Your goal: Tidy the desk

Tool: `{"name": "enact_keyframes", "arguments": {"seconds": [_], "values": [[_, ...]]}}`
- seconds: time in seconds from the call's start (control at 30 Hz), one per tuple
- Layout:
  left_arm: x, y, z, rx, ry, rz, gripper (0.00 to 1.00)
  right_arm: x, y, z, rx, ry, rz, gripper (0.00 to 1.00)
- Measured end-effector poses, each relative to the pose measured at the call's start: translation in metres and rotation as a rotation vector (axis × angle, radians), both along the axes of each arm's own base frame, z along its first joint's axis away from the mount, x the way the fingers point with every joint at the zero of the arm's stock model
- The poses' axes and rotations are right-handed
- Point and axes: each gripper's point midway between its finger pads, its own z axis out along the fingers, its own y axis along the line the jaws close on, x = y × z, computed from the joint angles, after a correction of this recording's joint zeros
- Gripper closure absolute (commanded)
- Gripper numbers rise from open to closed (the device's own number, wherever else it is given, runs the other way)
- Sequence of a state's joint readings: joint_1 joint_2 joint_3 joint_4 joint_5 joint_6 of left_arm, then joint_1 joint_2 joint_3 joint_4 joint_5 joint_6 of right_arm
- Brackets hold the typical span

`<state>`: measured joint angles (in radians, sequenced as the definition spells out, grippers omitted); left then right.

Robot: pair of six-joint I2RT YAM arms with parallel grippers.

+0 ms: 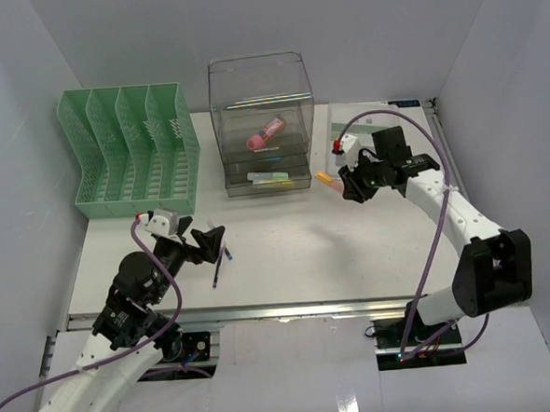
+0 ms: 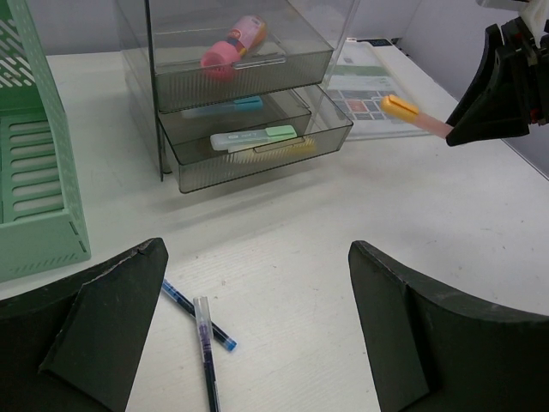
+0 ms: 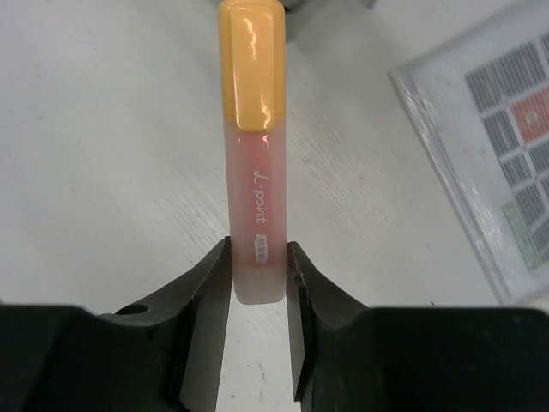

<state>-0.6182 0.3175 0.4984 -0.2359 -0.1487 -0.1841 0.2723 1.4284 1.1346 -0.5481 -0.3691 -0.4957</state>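
Observation:
The white desk has a silver rail along its near edge. My right gripper is shut on the rear end of a pink highlighter with an orange cap, just right of the drawer unit; the right wrist view shows the highlighter pinched between the jaws of the gripper, above the desk. My left gripper is open and empty, well above the desk. A blue pen and a purple pen lie crossed below it.
A clear drawer unit stands at the back with two drawers pulled open, holding a pink highlighter and green and blue ones. A green file organizer stands back left. A printed sheet lies back right.

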Motion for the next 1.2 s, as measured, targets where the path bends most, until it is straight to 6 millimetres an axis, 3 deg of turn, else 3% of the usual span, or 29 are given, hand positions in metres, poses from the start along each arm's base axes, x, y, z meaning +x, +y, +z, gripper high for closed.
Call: {"name": "enact_keyframes", "arguments": {"seconds": [0.17, 0.27, 0.37, 0.5, 0.6, 0.7, 0.77, 0.87, 0.93, 1.13, 1.2], "values": [[0.000, 0.000, 0.000, 0.000, -0.001, -0.003, 0.02, -0.026, 0.058, 0.009, -0.075, -0.061, 0.267, 0.92], [0.000, 0.000, 0.000, 0.000, -0.001, -0.003, 0.02, -0.025, 0.102, 0.016, -0.148, -0.115, 0.387, 0.92], [0.000, 0.000, 0.000, 0.000, 0.000, -0.002, 0.02, -0.004, 0.144, 0.027, -0.193, -0.193, 0.446, 0.92], [0.000, -0.001, -0.001, 0.004, 0.005, -0.005, 0.02, 0.052, 0.176, 0.044, -0.254, -0.302, 0.410, 0.90], [0.002, -0.004, -0.006, 0.015, 0.021, -0.012, 0.02, 0.081, 0.184, 0.042, -0.305, -0.354, 0.388, 0.84], [0.003, -0.007, -0.010, 0.025, 0.036, -0.023, 0.02, 0.092, 0.180, 0.024, -0.377, -0.352, 0.384, 0.76], [0.003, -0.009, -0.011, 0.028, 0.041, -0.031, 0.02, 0.095, 0.176, 0.012, -0.417, -0.341, 0.380, 0.53], [0.002, -0.009, -0.012, 0.028, 0.042, -0.037, 0.02, 0.099, 0.173, -0.001, -0.455, -0.326, 0.370, 0.38], [0.002, -0.010, -0.012, 0.028, 0.042, -0.041, 0.05, 0.099, 0.171, -0.006, -0.461, -0.317, 0.362, 0.34], [-0.002, -0.021, -0.014, 0.042, 0.048, -0.109, 0.23, 0.091, 0.171, 0.000, -0.418, -0.312, 0.355, 0.37], [-0.005, -0.032, -0.021, 0.063, 0.070, -0.171, 0.30, 0.072, 0.168, 0.005, -0.376, -0.286, 0.399, 0.40]]}}
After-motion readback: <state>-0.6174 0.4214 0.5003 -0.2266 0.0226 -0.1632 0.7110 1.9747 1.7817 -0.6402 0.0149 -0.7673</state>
